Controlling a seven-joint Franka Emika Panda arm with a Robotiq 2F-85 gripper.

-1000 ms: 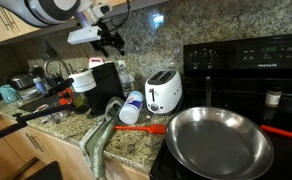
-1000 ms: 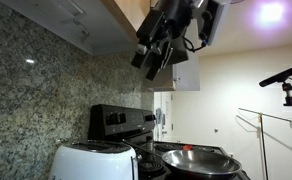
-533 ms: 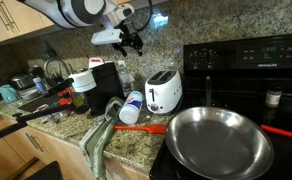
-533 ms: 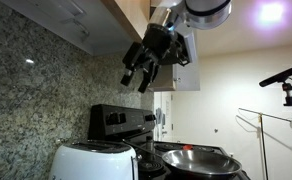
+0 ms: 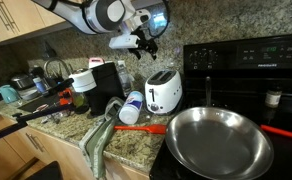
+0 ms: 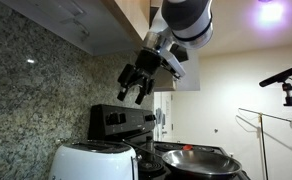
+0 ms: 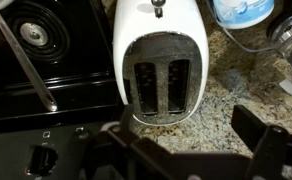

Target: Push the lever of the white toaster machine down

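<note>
The white two-slot toaster [image 5: 164, 92] stands on the granite counter, left of the stove; it also shows in an exterior view [image 6: 91, 160]. In the wrist view I look down on the toaster [image 7: 161, 60], its two slots empty and its dark lever knob [image 7: 158, 8] at the top edge of the frame. My gripper [image 5: 146, 45] hangs in the air above the toaster and slightly to its left, well clear of it, as an exterior view [image 6: 136, 85] also shows. Its fingers [image 7: 258, 135] are spread wide over the counter, open and empty.
A large steel frying pan [image 5: 218, 140] sits on the black stove [image 5: 248, 62] right of the toaster. A plastic bottle [image 5: 132, 106] lies left of the toaster, with a green cloth [image 5: 98, 135] and a black appliance [image 5: 106, 80] beyond. Cabinets [image 6: 106, 20] hang overhead.
My gripper has moved sideways along the counter toward the toaster and come a little lower. It stays open. The toaster has not moved.
</note>
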